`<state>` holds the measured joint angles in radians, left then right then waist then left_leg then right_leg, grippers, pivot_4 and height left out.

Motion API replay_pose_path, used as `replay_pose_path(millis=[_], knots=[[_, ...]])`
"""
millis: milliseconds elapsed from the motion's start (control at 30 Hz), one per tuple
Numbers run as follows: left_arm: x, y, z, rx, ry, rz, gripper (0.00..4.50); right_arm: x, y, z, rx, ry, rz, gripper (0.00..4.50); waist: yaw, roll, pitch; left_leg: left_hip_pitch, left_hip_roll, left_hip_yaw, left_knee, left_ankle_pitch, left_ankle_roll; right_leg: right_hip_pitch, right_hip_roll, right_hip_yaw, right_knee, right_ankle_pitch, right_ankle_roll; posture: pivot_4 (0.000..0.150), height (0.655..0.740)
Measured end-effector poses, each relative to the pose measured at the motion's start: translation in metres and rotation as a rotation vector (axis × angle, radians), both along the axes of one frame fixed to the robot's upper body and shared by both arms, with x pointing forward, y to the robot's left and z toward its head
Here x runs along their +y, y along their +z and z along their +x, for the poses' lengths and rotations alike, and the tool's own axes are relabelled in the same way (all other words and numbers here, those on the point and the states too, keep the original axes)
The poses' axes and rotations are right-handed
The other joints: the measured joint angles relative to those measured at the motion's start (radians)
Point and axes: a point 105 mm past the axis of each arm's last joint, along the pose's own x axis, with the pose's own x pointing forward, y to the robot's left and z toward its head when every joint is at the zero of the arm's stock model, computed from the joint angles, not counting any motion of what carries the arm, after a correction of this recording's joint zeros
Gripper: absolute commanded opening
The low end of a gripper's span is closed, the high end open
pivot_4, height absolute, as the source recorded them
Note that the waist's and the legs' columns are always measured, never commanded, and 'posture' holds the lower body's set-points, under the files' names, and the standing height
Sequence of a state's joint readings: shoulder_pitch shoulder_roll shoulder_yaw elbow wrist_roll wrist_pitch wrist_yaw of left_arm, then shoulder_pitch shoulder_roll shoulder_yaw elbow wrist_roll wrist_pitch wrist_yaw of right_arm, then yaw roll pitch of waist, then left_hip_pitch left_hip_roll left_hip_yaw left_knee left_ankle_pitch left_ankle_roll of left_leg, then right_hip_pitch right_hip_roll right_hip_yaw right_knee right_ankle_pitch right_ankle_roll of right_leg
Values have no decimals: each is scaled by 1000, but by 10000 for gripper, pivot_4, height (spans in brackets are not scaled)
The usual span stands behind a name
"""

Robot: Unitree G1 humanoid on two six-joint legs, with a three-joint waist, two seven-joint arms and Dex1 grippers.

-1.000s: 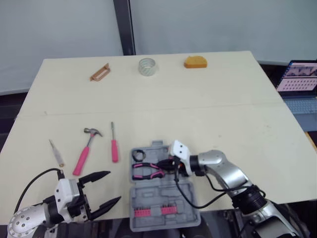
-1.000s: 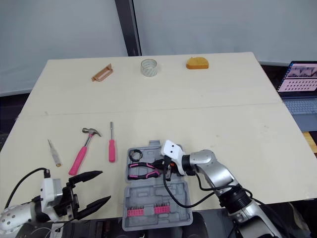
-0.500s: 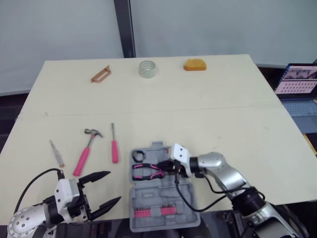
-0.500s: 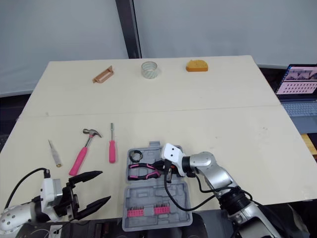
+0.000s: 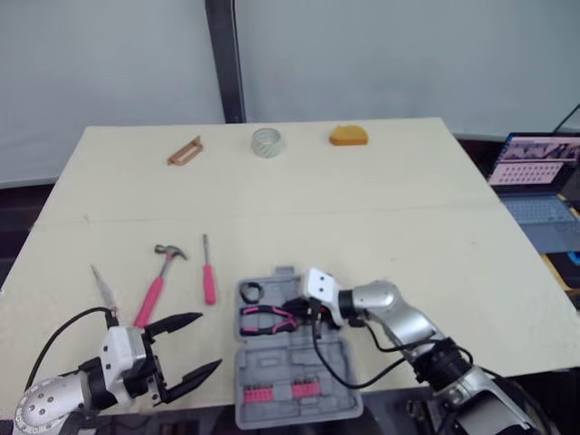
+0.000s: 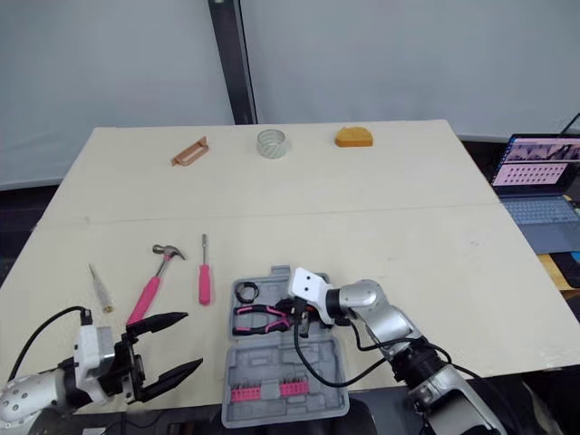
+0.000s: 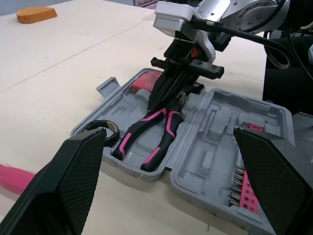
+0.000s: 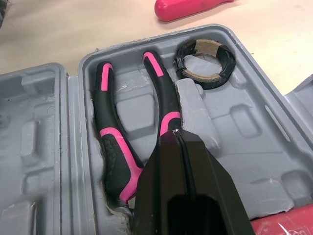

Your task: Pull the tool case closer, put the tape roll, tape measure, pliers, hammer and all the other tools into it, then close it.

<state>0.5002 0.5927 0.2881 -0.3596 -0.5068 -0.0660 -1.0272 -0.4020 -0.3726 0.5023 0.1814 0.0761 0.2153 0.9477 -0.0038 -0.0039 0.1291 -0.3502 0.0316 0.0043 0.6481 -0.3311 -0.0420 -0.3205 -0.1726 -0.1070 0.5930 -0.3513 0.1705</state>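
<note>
Beige tabletop (image 5: 381,227) carries everything. At its near left edge the left gripper (image 5: 209,340) hovers with its black fingers spread wide, holding nothing. Just beyond it lie a slim pale-handled tool (image 5: 102,284), a pink-handled hammer (image 5: 159,283) and a pink-handled screwdriver (image 5: 208,272), all outside the case. Next comes the grey tool case (image 5: 272,358), open flat at the near edge, with a black tape roll (image 8: 204,63) in a far-left recess, pink-and-black pliers (image 7: 146,142) seated in their slot beside it, and a row of pink bits (image 5: 281,392) in the near half. The right gripper (image 8: 176,134) points down at the pliers, its fingers pressed together with nothing between them. Along the far edge sit a brown bracket-shaped tool (image 5: 185,150), a clear tape roll (image 5: 266,142) and an orange sponge (image 5: 348,136). A laptop (image 5: 530,172) stands off the table's right side.
</note>
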Motion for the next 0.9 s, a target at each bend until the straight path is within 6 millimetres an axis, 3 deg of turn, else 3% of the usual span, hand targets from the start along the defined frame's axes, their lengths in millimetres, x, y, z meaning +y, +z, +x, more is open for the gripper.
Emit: replay_pose_path(millis=[633, 900], knots=[[-2, 3, 0, -14, -3, 1, 45000, -1, -1, -2, -18, -25, 15, 108, 2, 6, -10, -1, 0, 1, 0, -1, 0, 0, 0, 0, -2, 0, -1, 1500, 7400], [-3, 5, 3, -25, -8, -2, 45000, -19, 33, 6, 1, -140, 110, 108, 3, 13, 26, -7, 1, 1, 1, -1, 0, -7, 1, 1, -1, 0, -2, 1500, 7400]])
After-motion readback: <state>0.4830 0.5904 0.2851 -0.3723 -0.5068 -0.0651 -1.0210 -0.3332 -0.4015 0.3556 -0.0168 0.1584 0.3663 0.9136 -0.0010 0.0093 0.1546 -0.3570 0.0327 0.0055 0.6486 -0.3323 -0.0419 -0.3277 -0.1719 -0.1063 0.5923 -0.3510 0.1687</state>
